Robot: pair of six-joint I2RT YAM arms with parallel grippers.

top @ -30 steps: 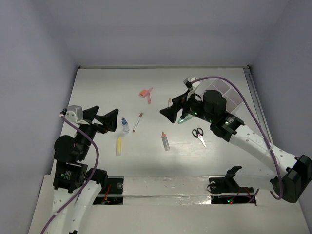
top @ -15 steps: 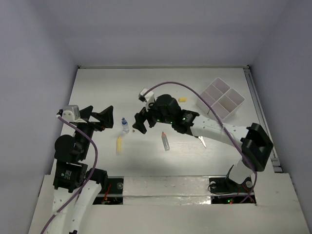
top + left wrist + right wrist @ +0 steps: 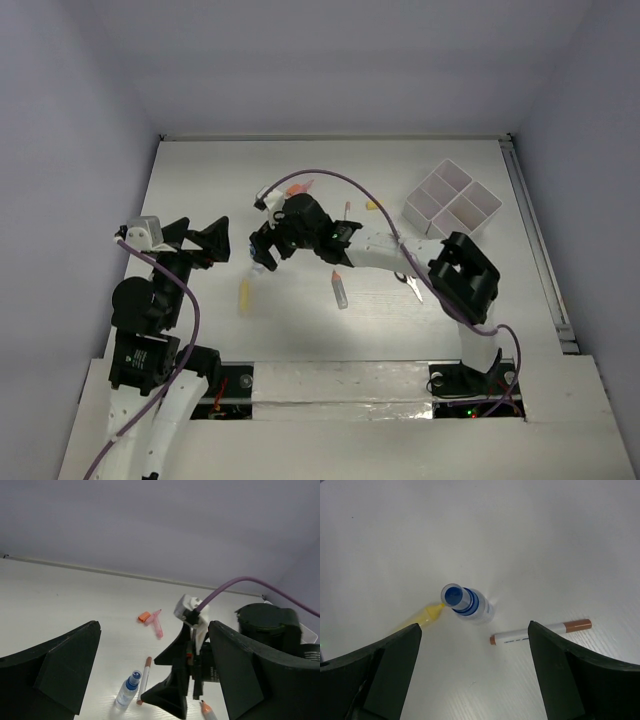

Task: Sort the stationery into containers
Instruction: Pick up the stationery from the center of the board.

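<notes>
Right gripper (image 3: 263,247) hung over the blue-capped bottle (image 3: 467,602) with jaws spread and nothing held, probably lining up a slanted pinch. The bottle stood, seemingly upright, left of the worktop's centre. The yellow tube (image 3: 417,621) tip sat near its base (contact unclear) and a brown-capped pen (image 3: 540,631) lay just beside, so clearance looked tight. Left gripper (image 3: 208,240), also released and empty, waited near the left edge. Tray (image 3: 428,221) sat well apart, towards the far-right corner.
</notes>
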